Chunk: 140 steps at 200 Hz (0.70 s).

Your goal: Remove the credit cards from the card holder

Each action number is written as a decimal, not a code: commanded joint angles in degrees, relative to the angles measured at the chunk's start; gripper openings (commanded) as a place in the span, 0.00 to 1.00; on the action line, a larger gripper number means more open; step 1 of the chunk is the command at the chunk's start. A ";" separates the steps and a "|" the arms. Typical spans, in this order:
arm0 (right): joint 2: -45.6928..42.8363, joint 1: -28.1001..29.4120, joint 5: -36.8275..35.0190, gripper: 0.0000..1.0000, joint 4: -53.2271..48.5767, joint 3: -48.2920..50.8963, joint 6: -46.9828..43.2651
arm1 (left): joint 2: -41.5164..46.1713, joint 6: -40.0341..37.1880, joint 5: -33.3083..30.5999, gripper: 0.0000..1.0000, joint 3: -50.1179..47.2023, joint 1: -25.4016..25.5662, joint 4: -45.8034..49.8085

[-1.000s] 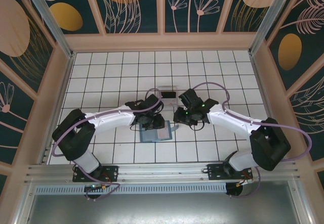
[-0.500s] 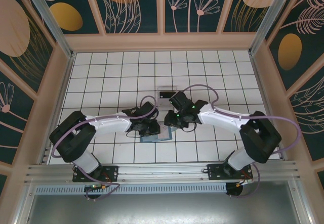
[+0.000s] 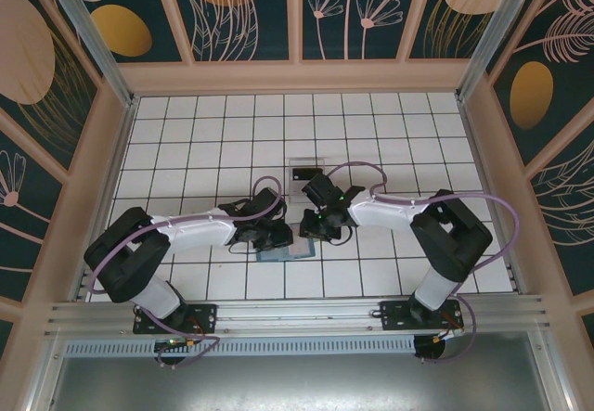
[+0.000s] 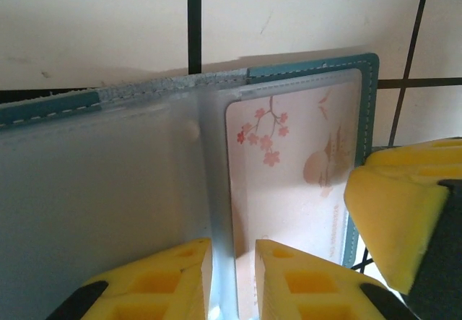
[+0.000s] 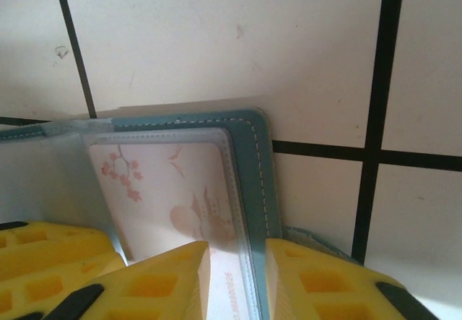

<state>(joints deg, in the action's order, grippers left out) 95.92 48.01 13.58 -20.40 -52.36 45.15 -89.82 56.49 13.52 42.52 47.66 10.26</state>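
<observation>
Near the middle of the bench [image 3: 186,142], the holder [image 3: 281,253] lies open between my arms. My left end effector [image 4: 232,258] is slightly open astride its clear middle fold. My right end effector [image 5: 238,262], fingers close together, straddles the right teal rim; I cannot tell if it grips. A blossom-print card [image 4: 289,168] sits in the right pocket.

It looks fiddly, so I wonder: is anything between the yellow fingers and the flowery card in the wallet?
Yes. The card lies under a clear sleeve of the open wallet. The right gripper straddles the wallet's edge and the left gripper the sleeve's fold, so plastic covers the card.
</observation>
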 commanded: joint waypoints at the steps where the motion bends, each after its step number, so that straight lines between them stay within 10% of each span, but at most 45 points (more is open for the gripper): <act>1: 1.43 0.43 -0.13 0.24 0.66 0.34 -1.02 | 0.77 1.10 0.39 0.25 -0.44 -0.33 -1.12; 140: 2.36 0.42 -1.72 0.26 -1.82 0.16 -2.22 | -1.02 -2.10 -4.85 0.22 2.22 -0.29 7.32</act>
<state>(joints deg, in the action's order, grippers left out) 96.92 48.12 13.58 -19.53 -52.38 43.72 -89.91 56.01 10.26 43.81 47.62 14.15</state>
